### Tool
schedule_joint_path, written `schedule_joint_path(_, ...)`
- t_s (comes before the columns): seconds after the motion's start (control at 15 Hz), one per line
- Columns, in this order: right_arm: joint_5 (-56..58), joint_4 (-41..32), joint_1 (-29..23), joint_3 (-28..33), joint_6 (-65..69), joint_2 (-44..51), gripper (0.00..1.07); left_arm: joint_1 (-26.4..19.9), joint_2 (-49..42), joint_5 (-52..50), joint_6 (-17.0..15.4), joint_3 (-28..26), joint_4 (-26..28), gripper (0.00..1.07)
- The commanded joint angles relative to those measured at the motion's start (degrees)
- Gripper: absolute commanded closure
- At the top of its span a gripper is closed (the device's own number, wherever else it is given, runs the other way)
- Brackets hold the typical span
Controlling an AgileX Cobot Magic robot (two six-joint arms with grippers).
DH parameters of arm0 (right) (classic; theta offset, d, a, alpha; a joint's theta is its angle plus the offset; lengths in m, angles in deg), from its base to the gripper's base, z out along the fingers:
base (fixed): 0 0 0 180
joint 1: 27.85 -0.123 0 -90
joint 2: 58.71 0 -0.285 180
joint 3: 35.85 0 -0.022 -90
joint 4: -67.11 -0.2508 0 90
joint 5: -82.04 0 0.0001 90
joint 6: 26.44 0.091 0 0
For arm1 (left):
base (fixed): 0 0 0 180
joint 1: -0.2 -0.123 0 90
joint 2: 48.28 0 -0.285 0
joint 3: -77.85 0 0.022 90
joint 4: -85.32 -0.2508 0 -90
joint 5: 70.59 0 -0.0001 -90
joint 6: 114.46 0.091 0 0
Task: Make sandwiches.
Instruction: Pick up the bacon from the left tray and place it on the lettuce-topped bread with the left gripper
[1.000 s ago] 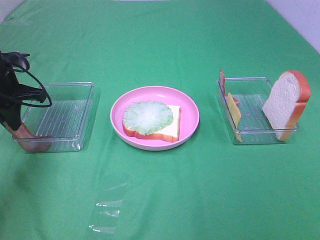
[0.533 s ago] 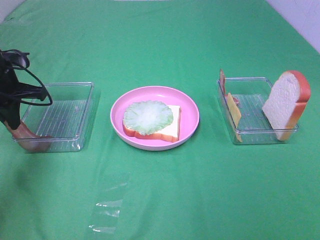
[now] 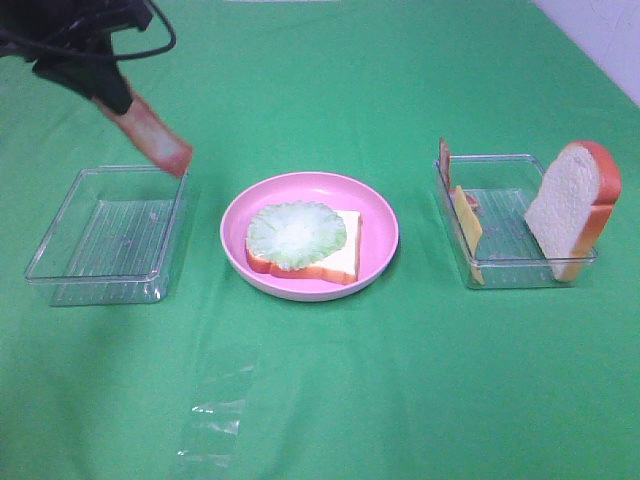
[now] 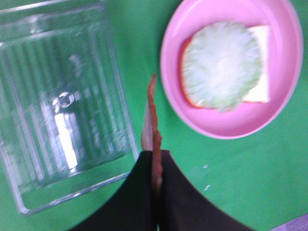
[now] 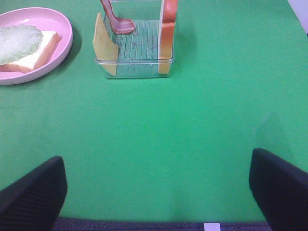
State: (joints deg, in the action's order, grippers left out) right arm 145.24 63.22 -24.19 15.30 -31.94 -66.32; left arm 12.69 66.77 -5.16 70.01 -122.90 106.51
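Our left pincer [image 3: 115,95] is pressed together on the upper end of a reddish-brown bacon strip [image 3: 152,138], which hangs in the air above the green-clothed desk [image 3: 320,400]. The strip's long axis slants. Its free end points down toward the far corner of the clear plastic left tray [image 3: 95,288], on the side nearest the round pink plate [image 3: 385,240]. The left wrist view shows it edge-on, thin and slightly blurred.

On the plate, a pale green lettuce leaf [image 3: 296,235] lies on a white bread slice [image 3: 348,258].

The strip's gripped end is hidden between the fingers, and the frame cuts off the arm. Our right pincer [image 5: 155,159] stands spread wide, with only its dark tips showing.

In the clear right tray [image 3: 520,272] a second bread slice [image 3: 568,205] stands upright and another bacon piece [image 3: 444,158] is mostly hidden. A yellow cheese slice [image 3: 468,232] leans at the tray's wall; we cannot tell whether inside or outside.
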Motion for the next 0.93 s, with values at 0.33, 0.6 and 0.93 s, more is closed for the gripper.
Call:
schedule_joint_path(0.33, -0.29, -0.23, 0.29, 0.11, 0.0, 1.43, 0.09, 8.77, 12.55, -1.43, 7.39, -12.89, 14.09, 1.07)
schedule_joint_path(0.6, -0.29, -0.23, 0.29, 0.11, 0.0, 1.43, 0.09, 15.13, 22.86, -1.32, 6.88, -22.57, 14.61, 1.07)
schedule_joint_path(0.93, -0.29, -0.17, 0.29, 0.11, 0.0, 1.43, 0.09, 17.13, 28.76, -1.32, 5.21, -27.22, 15.64, 1.07)
